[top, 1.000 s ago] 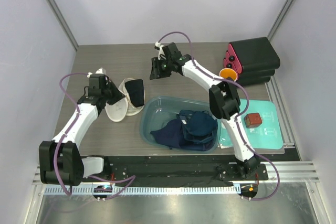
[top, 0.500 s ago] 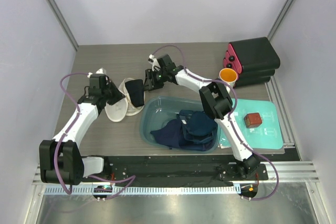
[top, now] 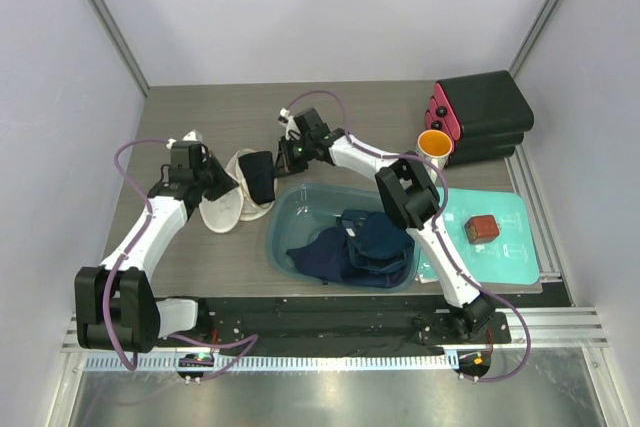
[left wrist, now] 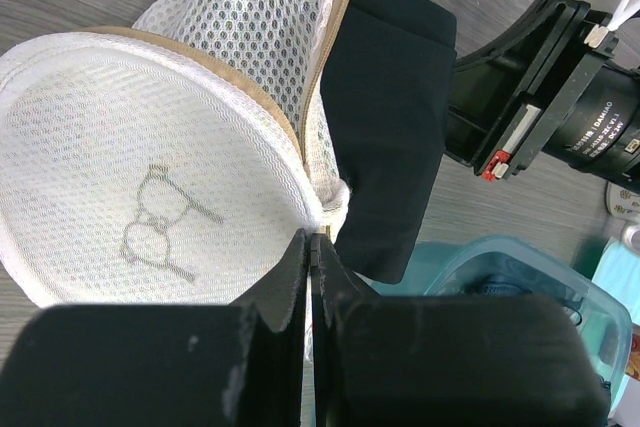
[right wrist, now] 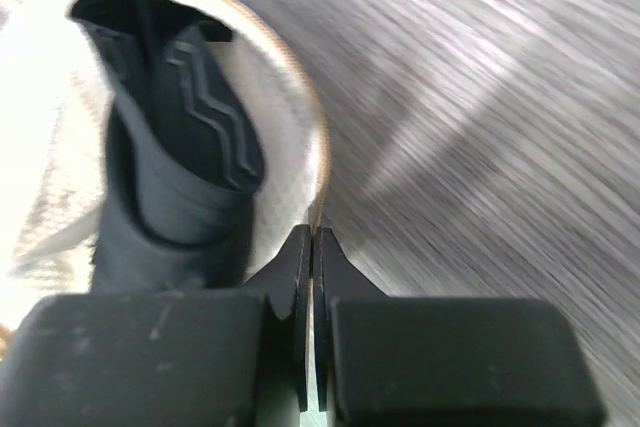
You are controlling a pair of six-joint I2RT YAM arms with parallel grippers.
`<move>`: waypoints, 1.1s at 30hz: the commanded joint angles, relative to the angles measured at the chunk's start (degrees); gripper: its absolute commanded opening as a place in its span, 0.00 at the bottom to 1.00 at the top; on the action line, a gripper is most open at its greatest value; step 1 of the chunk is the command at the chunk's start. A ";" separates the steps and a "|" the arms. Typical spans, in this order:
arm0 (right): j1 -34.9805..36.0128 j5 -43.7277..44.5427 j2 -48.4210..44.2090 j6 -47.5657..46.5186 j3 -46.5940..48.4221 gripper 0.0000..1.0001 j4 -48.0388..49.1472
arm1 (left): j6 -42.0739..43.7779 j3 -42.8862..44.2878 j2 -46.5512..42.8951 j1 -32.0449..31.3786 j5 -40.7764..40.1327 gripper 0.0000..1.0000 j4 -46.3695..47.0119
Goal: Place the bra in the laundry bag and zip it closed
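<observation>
The cream mesh laundry bag (top: 226,204) lies open at mid-left, its emblem face (left wrist: 150,227) turned to the left wrist camera. The black bra (top: 258,175) sits partly inside the opening, its upper end sticking out (left wrist: 385,117) (right wrist: 170,177). My left gripper (top: 207,181) (left wrist: 312,239) is shut on the bag's seam edge on the left side. My right gripper (top: 284,157) (right wrist: 312,237) is shut at the bag's tan rim (right wrist: 318,142) on the right side, beside the bra, and the rim runs in between its fingertips.
A teal tub (top: 290,203) holding navy clothes (top: 360,242) stands just right of the bag. Further right lie a flat teal pouch (top: 510,247) with a red-brown block (top: 482,228), an orange cup (top: 434,141) and a black box (top: 487,112).
My right gripper has come left and down from the table's back to the bag's rim and has shut there. The left arm and the bag have stayed put.
</observation>
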 commanded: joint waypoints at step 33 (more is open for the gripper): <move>6.05 27.89 -18.84 -12.31 13.88 0.01 -29.42 | -1.40 5.49 -8.84 1.46 1.40 0.00 -3.62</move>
